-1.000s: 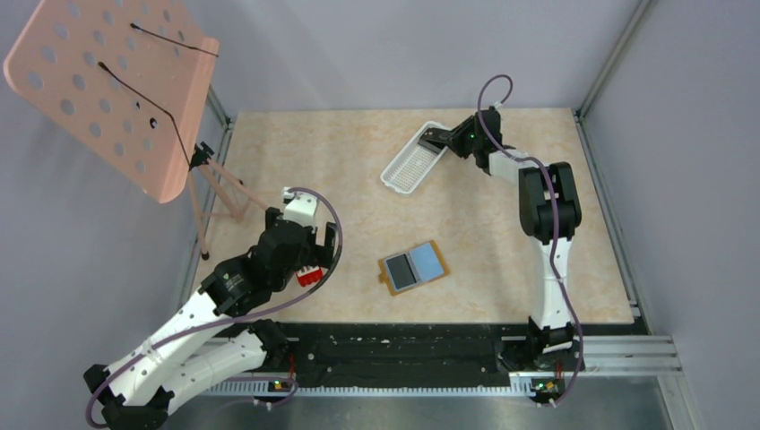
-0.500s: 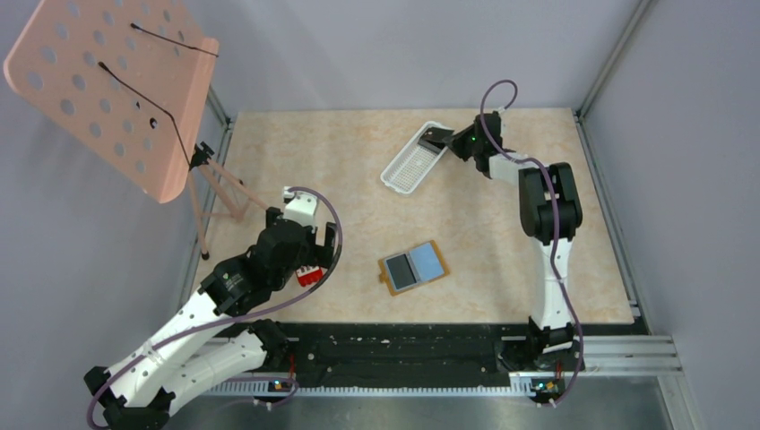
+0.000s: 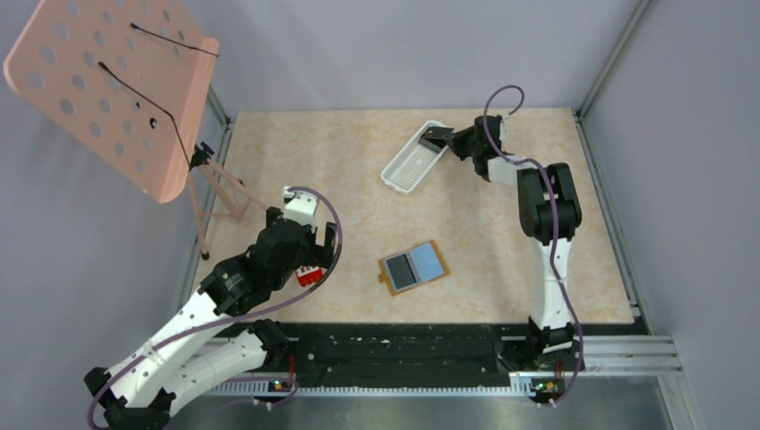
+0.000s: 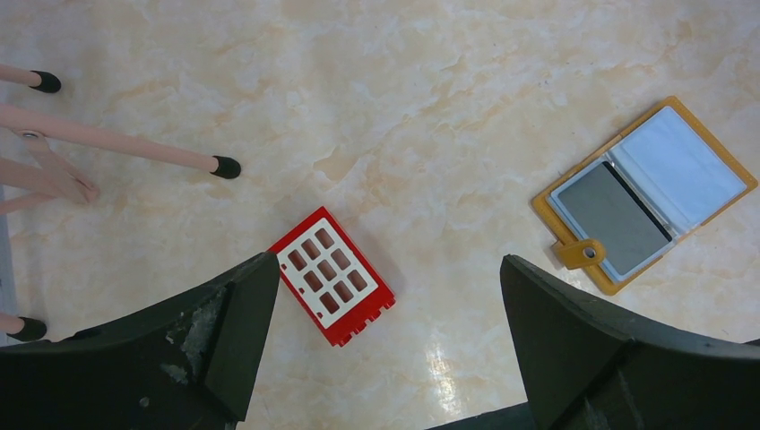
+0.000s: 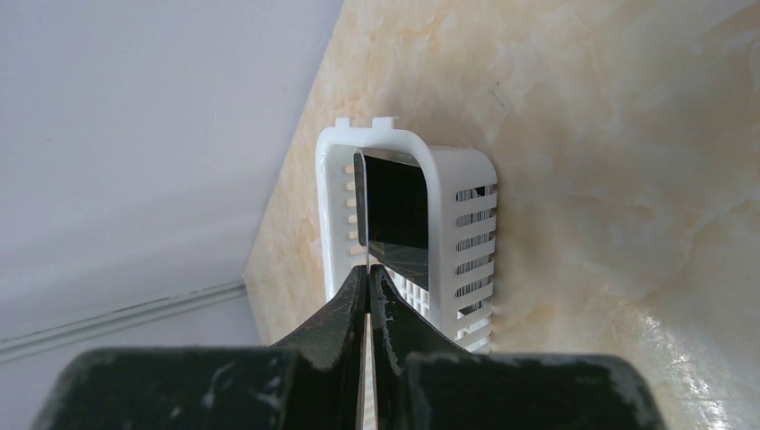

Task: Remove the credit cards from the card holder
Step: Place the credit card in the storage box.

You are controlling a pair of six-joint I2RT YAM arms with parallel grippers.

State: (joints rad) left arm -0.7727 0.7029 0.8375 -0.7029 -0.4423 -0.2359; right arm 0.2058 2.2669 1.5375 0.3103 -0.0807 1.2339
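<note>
The tan card holder lies open on the table, with a grey card and a pale blue card in its two halves and its tab at the left edge. My right gripper is shut on the edge of a dark card and holds it roughly flat over the far end of the white slotted tray; it also shows in the top view. My left gripper is open and empty, above the table to the left of the holder.
A red and white block lies below my left gripper. A pink perforated stand rises at the far left, its legs on the table. The white tray sits at the back, near the wall.
My right wrist has turned slightly at the tray end, with the dark card still in its grip. The left arm and the card holder have not moved.
</note>
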